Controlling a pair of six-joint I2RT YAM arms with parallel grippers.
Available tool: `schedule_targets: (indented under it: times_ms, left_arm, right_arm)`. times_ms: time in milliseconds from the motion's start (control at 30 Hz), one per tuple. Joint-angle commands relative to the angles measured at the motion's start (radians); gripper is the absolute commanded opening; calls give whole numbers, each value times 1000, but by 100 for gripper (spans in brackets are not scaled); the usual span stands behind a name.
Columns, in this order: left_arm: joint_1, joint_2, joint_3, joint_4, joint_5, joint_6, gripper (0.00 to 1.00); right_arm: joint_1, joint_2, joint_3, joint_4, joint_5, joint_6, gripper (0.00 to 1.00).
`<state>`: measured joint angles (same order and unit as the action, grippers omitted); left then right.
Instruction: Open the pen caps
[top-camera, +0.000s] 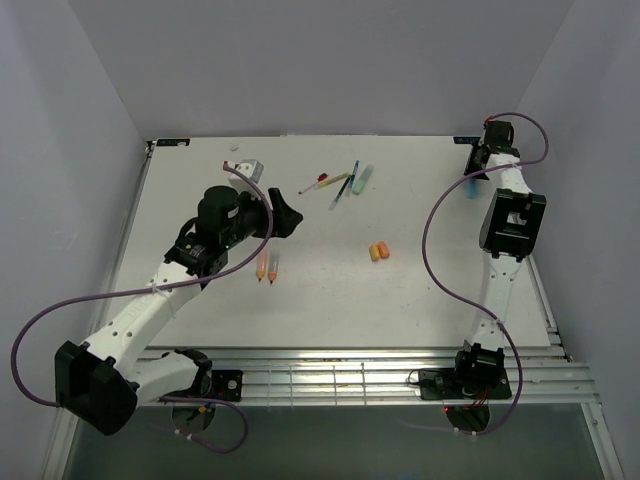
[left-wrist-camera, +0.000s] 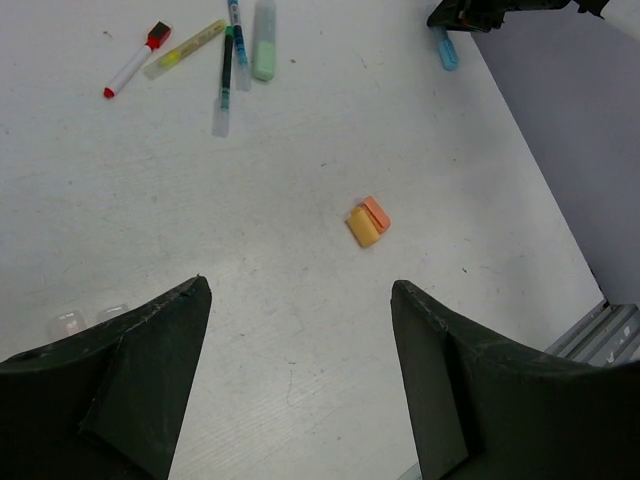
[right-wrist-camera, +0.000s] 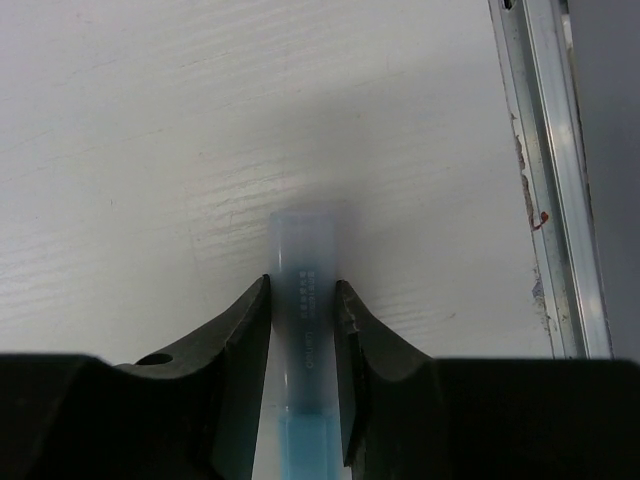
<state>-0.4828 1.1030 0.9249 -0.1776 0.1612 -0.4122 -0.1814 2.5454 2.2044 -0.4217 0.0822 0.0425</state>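
Right end effector (right-wrist-camera: 301, 289) — seemingly snug around blue pen (right-wrist-camera: 312, 240)

Bright, even light, faint soft shadows; right wrist view blurs up close.

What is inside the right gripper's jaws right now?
A translucent blue pen, pinched by the right gripper over the white table. Its fingers cover the pen's flanks; its near end runs out of view.

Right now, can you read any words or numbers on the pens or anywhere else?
On the blue pen in the right end effector: faint printing, too blurred to read.
On the other pens and orange caps: nothing readable.
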Motion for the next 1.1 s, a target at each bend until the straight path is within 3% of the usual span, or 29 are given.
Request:
schedule_targets:
  times_ms: [0, 133, 433, 633, 800, 900, 1067]
  left_arm:
    - [9, 27, 37, -49, -9, -48, 83]
    - [9, 63, 77, -103, 18, -74, 82]
    - [9, 90, 164, -198, 44, -189, 80]
    - [6, 179, 264, -250, 155, -361, 77]
    - [-66, 293, 409, -390, 98, -416, 73]
    - [-63, 325, 437, -419, 127, -470, 73]
    - [-63, 454, 623, -526, 121, -586, 71]
  right_arm:
    - [13, -28, -15, -48, -32, 6, 19]
    - [52, -54, 28, -57, -35, 57, 8]
    - [163, -344, -55, -124, -113, 198, 8]
    - [301, -647, -365, -138, -235, 312, 8]
    - [396, -836, -578, -135, -385, 370, 8]
    - [453, -928, -681, -94, -467, 338, 8]
    - [519, -1050, -836, -39, -579, 295, 8]
